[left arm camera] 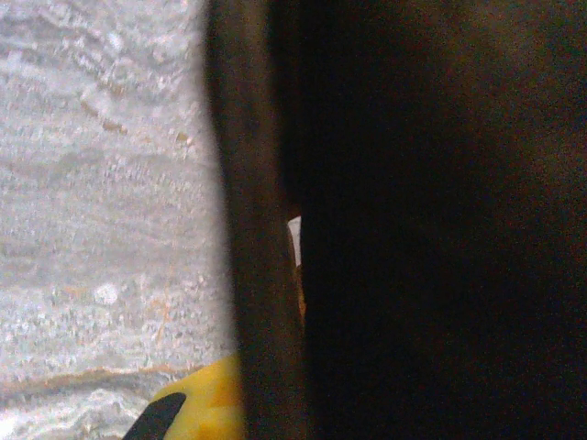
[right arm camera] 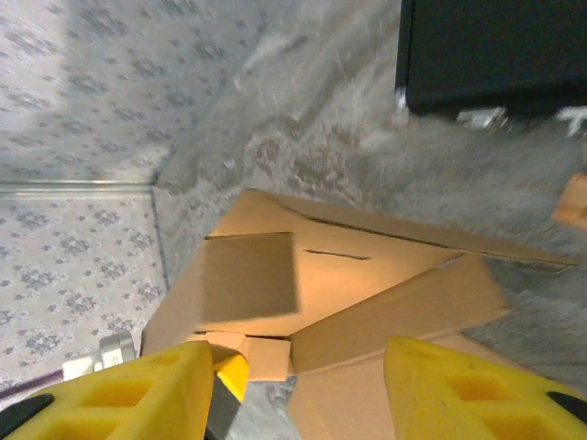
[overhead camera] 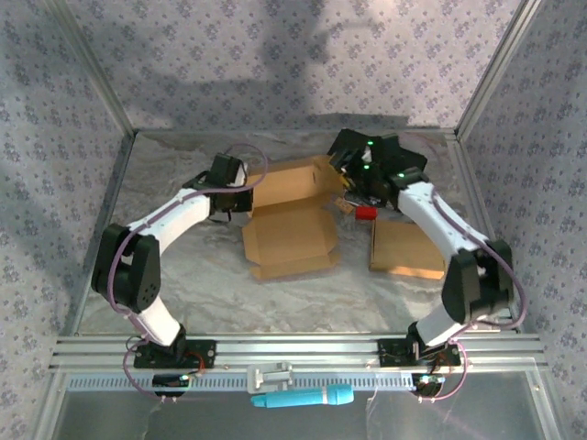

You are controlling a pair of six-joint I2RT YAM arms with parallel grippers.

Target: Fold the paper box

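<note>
Masking left pincer (overhead camera: 240, 196): paper box (overhead camera: 292, 234) (partly)

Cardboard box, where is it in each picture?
Top external: the cardboard box lies open in the middle.
Left wrist: a dark brown blur on the right may be it; too close to tell.
Right wrist: centre, just above the yellow fingers.
Shared landmark: the crinkly grey table cover.

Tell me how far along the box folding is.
Early. Done: a few far flaps of the paper box look raised; the rest lies open. In hand: left claw shut at its left edge, right claw open near the far flaps. Left: closing walls and lid.
</note>
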